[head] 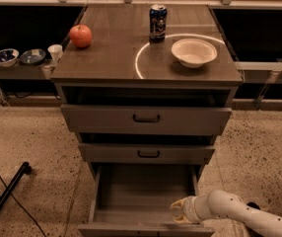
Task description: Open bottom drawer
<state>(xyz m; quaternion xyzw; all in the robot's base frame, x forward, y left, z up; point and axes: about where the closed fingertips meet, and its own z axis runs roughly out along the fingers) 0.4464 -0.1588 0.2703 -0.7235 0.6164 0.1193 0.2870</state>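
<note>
I'm seeing the bottom drawer (146,194) sitting pulled well out, near centre (basically done imo). Gripper (179,212) is hovering over its near-right corner, fingers apart, holding nothing; only backing off remaining.

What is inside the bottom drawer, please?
The bottom drawer is pulled out and shows only its bare grey floor. The claw sits at its front right corner and covers that spot. The rear part lies under the middle drawer, unseen.

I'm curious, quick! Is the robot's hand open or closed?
Gripper: open, holding nothing, over the front right of the pulled-out bottom drawer.
</note>
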